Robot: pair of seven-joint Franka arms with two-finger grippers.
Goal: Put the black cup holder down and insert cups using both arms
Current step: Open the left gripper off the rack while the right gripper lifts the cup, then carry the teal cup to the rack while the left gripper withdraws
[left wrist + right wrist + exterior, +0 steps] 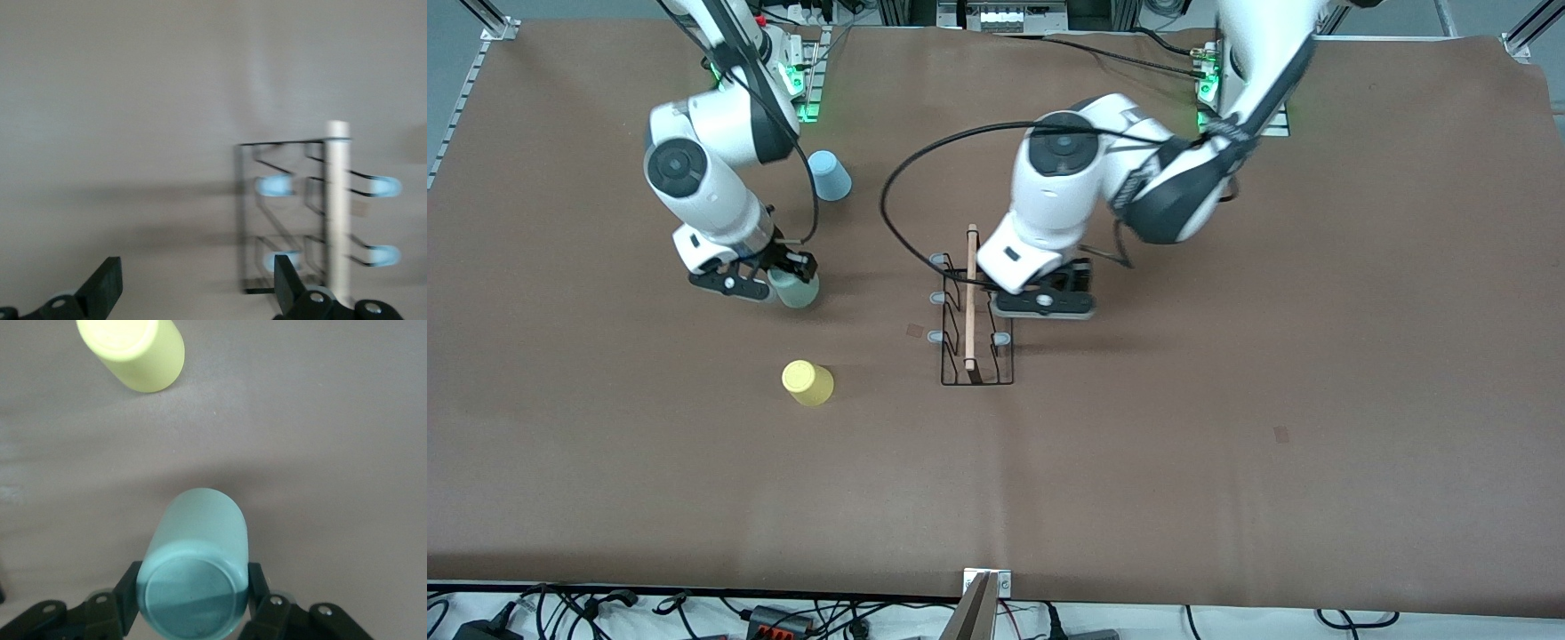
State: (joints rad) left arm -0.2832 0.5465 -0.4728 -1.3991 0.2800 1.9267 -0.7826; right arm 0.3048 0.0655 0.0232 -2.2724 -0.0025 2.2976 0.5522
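Brown paper covers the counter (1227, 444), with cables along its edges. The black cup holder (975, 320) stands mid-counter; the left hand (1049, 298) hovers wide open at its 3 o'clock, holding nothing. The right hand (760, 283) is clamped on the mint green cup (193, 567). The yellow cup (807, 383) lies at its 6 o'clock, the light blue cup (829, 175) at 1 o'clock.

The black wire cup holder (974, 320) with a light wooden rod handle and pale-tipped pegs stands upright mid-surface. A pale mint green plastic cup (795, 288) sits upside down, clamped by the right end effector (769, 283). An inverted yellow cup (807, 383) stands nearer the front camera, and an inverted light blue cup (830, 175) farther.
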